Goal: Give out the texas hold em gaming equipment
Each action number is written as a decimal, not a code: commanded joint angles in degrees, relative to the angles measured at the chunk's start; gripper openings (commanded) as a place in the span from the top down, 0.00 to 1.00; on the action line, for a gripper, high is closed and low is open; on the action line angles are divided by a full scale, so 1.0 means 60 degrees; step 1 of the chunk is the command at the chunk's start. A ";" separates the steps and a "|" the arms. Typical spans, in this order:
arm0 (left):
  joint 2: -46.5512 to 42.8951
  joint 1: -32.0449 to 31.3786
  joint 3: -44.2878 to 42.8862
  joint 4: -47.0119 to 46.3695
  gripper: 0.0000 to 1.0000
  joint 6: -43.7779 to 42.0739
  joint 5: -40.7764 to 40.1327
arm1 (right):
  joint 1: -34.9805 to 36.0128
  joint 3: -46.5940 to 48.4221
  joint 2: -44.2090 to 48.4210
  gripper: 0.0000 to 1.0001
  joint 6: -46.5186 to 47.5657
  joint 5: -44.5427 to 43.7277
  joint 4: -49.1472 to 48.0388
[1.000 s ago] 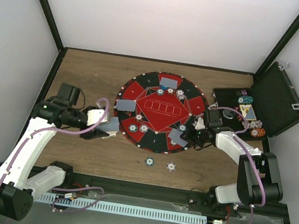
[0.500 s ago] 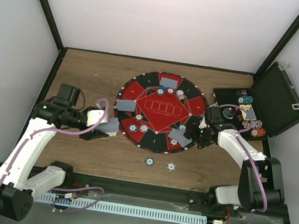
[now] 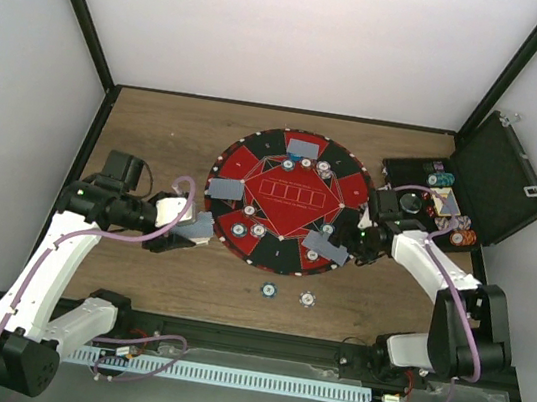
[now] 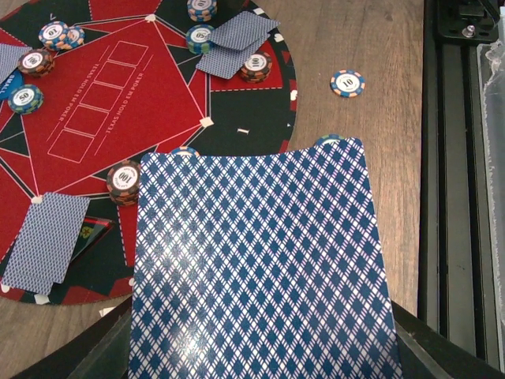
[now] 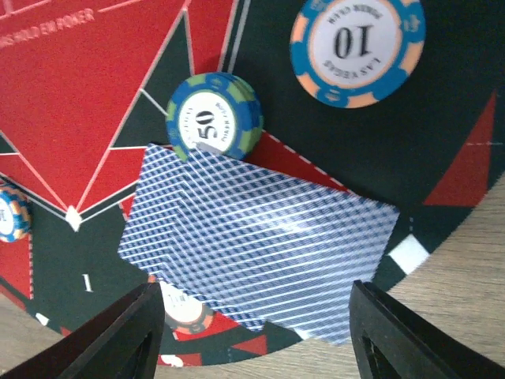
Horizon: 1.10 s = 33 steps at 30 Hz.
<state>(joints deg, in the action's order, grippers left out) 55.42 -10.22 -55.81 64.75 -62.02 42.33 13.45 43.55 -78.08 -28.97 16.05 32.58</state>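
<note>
My left gripper (image 3: 190, 230) hovers just off the round mat's (image 3: 288, 204) left-front rim, shut on a deck of blue-diamond-backed playing cards (image 4: 260, 268) that fills the lower left wrist view and hides the fingertips. My right gripper (image 5: 254, 308) stands open at the mat's right-front rim, above two overlapping face-down cards (image 5: 260, 245) lying flat on the mat; nothing touches its fingers (image 5: 126, 332). A "50" chip stack (image 5: 213, 118) sits at the cards' far edge, and a "10" chip (image 5: 359, 51) lies beyond it. More cards (image 3: 304, 149) and chips rest around the mat.
The open black case (image 3: 493, 184) with chips and a deck stands at the right, close behind the right arm. Two loose chips (image 3: 267, 289) (image 3: 307, 298) lie on the wood in front of the mat. A black rail (image 4: 461, 197) runs along the near table edge.
My right gripper has opened and let a card go; it now lies with another on the mat's right-front segment. The right gripper drew slightly back. The left arm has not moved.
</note>
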 commanded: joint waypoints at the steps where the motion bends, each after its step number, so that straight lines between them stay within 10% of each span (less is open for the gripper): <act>1: -0.0069 0.0004 -0.0256 -0.0003 0.91 -0.0269 0.0426 | 0.0201 0.0847 0.0488 0.30 -0.0125 0.0549 0.0075; 17: -0.0041 0.0011 -0.0252 -0.0114 0.91 -0.0177 0.0389 | 0.5882 0.3582 -0.0655 0.03 -0.3610 0.3401 -0.3824; 33: -0.0111 0.0005 -0.0285 -0.0029 0.91 -0.0252 0.0409 | 0.6927 0.4677 -0.3223 0.09 -0.4408 0.4302 -0.5445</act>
<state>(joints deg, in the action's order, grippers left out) 55.53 -10.22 -55.83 64.82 -62.00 42.52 54.30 68.51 -95.07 -53.47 39.22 4.12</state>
